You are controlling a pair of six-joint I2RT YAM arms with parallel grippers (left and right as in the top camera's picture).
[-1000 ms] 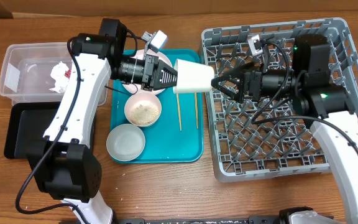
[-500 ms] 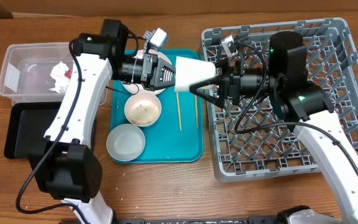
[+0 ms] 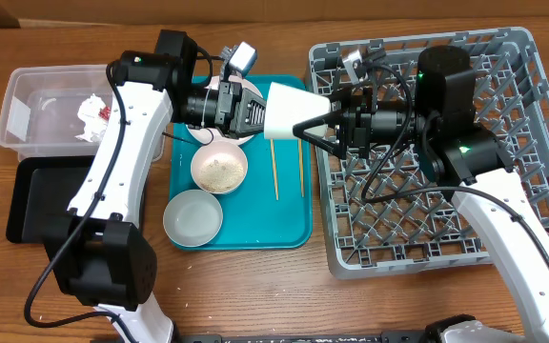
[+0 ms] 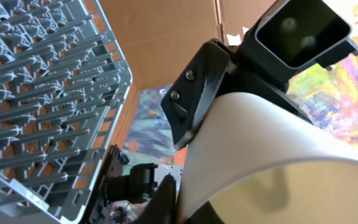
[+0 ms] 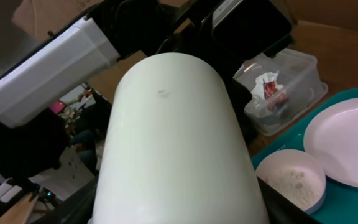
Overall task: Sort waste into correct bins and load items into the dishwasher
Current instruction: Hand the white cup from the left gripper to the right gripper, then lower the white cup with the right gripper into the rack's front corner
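The small white cup (image 3: 289, 112) hangs on its side in the air between the teal tray and the grey dish rack (image 3: 513, 229). My left gripper (image 3: 258, 114) is shut on its wide rim. My right gripper (image 3: 311, 124) reaches in from the rack side, its fingers closed on the narrow end; the cup fills the right wrist view (image 5: 179, 143). On the tray lie the pink dish with rice scraps (image 3: 219, 169), the grey-green bowl (image 3: 193, 217) and two chopsticks (image 3: 274, 171). The pink plate (image 5: 344, 146) is mostly hidden under my left arm. The napkin (image 3: 93, 116) lies in the clear tub (image 3: 27, 105).
The teal tray (image 3: 255, 229) sits between the bins and the rack. The black tray (image 3: 27, 205) lies in front of the clear tub at the left. The rack's upright pegs show in the left wrist view (image 4: 36, 74).
My right gripper moved left from the rack to the cup and its fingers came in around the narrow end. My left gripper has kept hold of the cup.
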